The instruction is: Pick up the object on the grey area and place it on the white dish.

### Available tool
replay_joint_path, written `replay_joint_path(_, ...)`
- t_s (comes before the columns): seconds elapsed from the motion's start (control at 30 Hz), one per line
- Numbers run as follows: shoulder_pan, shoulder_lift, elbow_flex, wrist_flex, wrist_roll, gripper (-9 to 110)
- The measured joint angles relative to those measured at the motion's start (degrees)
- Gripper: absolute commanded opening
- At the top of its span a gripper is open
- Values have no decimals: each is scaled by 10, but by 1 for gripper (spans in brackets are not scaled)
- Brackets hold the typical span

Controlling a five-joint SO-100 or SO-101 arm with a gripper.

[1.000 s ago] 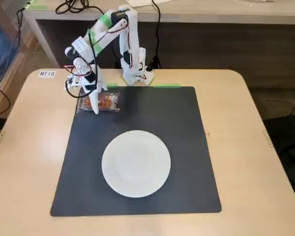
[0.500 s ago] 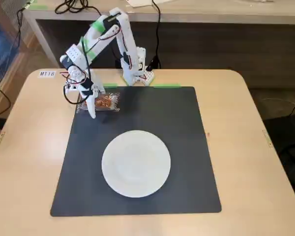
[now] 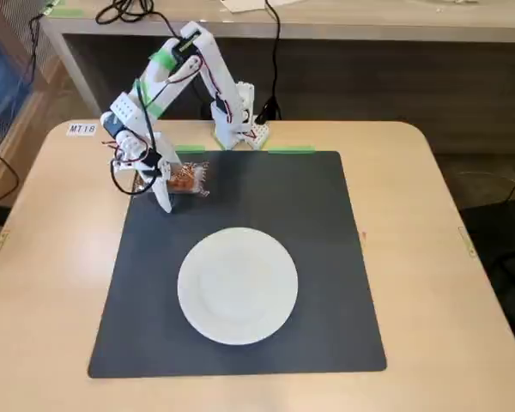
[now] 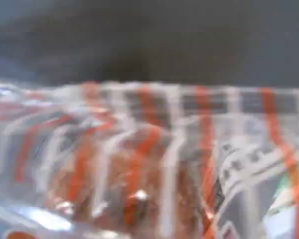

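Observation:
In the fixed view the object [image 3: 189, 178], a small clear packet with orange-brown contents, is at the far left corner of the grey area [image 3: 326, 257]. My gripper [image 3: 164, 197] is open at its left end, and the packet lies flat on the mat. The white dish [image 3: 238, 285] lies bare in the middle of the mat, well in front of the gripper. The wrist view is blurred and filled by the object [image 4: 139, 169], with the grey area [image 4: 189, 40] dark behind it. No fingers show in that view.
The arm's base [image 3: 237, 130] stands at the table's far edge beside green tape strips [image 3: 290, 149]. A label reading MT18 [image 3: 81, 129] is stuck at the far left. Light wooden tabletop [image 3: 438, 257] surrounds the mat. A desk with cables [image 3: 129, 10] runs behind.
The arm has moved slightly left and toward the front, and the packet has stayed where it was. The packet is still lying flat on the mat.

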Motion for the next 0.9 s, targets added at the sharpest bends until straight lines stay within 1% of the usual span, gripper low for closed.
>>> replay_joint_path(0.1,-3,-2,1,0,5,0)
replay_joint_path(0.53,-4,-2,1,0,10,0)
replay_joint_path(0.73,-18,42,18,2,11,0)
replay_joint_path(0.9,-52,96,17,5,22,0)
